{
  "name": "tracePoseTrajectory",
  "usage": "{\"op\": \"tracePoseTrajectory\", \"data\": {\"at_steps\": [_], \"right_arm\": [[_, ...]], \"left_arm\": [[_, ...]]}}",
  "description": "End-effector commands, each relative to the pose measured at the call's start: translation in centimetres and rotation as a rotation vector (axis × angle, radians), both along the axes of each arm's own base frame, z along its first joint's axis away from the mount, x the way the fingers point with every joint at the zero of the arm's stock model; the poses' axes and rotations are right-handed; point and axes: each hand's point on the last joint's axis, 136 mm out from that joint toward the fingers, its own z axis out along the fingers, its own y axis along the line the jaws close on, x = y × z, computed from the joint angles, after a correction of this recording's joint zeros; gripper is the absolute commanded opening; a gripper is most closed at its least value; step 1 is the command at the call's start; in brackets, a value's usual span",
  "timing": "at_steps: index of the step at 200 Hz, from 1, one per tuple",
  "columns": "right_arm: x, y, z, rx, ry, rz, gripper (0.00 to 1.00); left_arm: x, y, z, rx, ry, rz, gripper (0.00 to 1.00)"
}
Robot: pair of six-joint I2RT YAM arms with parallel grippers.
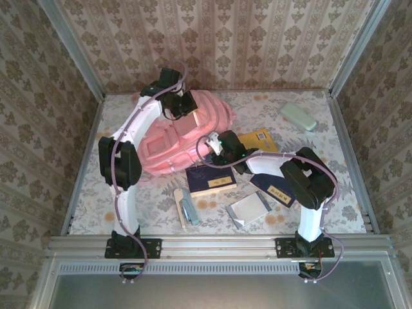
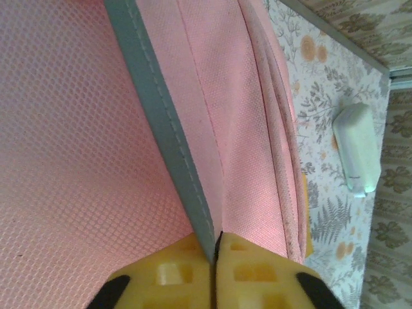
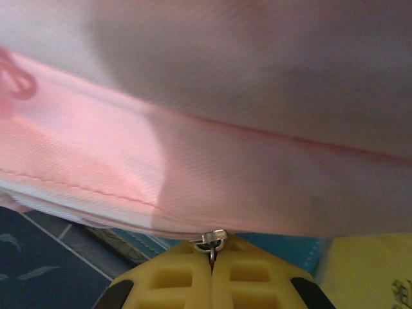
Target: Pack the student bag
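Bag (image 1: 168, 147) is lying on the floral worktop (image 1: 341, 187), towards its far left side, pink and slumped, with both arms reaching onto it. The left claw (image 2: 214, 250) is sitting at the bag's far end. Its yellow fingers (image 2: 174, 277) are pressing together on the grey trim (image 2: 161, 122) that is running along a pink mesh panel, so it is holding the bag by that trim. The right claw (image 3: 211, 256) is resting against the bag's right edge, its jaws pinching a small metal zip pull (image 3: 211, 240) that is hanging from the pink seam.

A yellow book (image 1: 262, 138) is lying just right of that claw. One dark blue book (image 1: 210, 181) is lying just in front of the bag, and another (image 1: 278, 188) is showing partly under the right arm. A silver pouch (image 1: 250, 209) is lying between them, nearer the arm bases. A pale green case (image 1: 298, 116) is sitting well apart at the far right.
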Motion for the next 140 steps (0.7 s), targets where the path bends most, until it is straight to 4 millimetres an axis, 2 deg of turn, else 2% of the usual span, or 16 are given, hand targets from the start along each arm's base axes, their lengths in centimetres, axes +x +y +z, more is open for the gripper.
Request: {"op": "tracePoseTrajectory", "data": {"at_steps": [1, 11, 28, 43, 64, 86, 98, 119, 140], "right_arm": [[0.2, -0.7, 1.9, 0.024, 0.030, -0.022, 0.00], [0.0, -0.2, 2.2, 0.064, 0.059, -0.028, 0.00], [-0.2, 0.4, 2.4, 0.134, 0.107, -0.063, 0.00], [-0.2, 1.0, 2.4, 0.192, 0.146, -0.090, 0.00], [-0.6, 2.3, 2.5, 0.270, 0.206, -0.109, 0.00], [-1.3, 4.4, 2.7, 0.318, 0.234, -0.096, 0.00], [-1.7, 5.7, 2.9, 0.346, 0.253, -0.089, 0.00], [-2.3, 7.9, 3.4, 0.392, 0.277, -0.072, 0.00], [-3.1, 10.1, 3.8, 0.427, 0.294, -0.040, 0.00]], "left_arm": [[-0.8, 1.7, 3.1, 0.061, -0.059, 0.009, 0.42], [-1.3, 2.9, 3.2, 0.074, -0.045, 0.055, 0.56], [-2.5, 5.7, 3.3, 0.043, -0.020, 0.168, 0.68], [-4.0, 8.1, 3.3, -0.032, -0.002, 0.259, 0.70], [-8.0, 12.1, 0.9, -0.043, 0.097, 0.415, 0.71], [-12.6, 14.6, -1.5, -0.048, 0.198, 0.534, 0.72], [-15.3, 15.6, -3.1, -0.043, 0.267, 0.602, 0.73], [-18.8, 15.6, -5.9, -0.124, 0.359, 0.702, 0.78], [-20.0, 15.6, -6.7, -0.162, 0.354, 0.761, 0.87]]}}
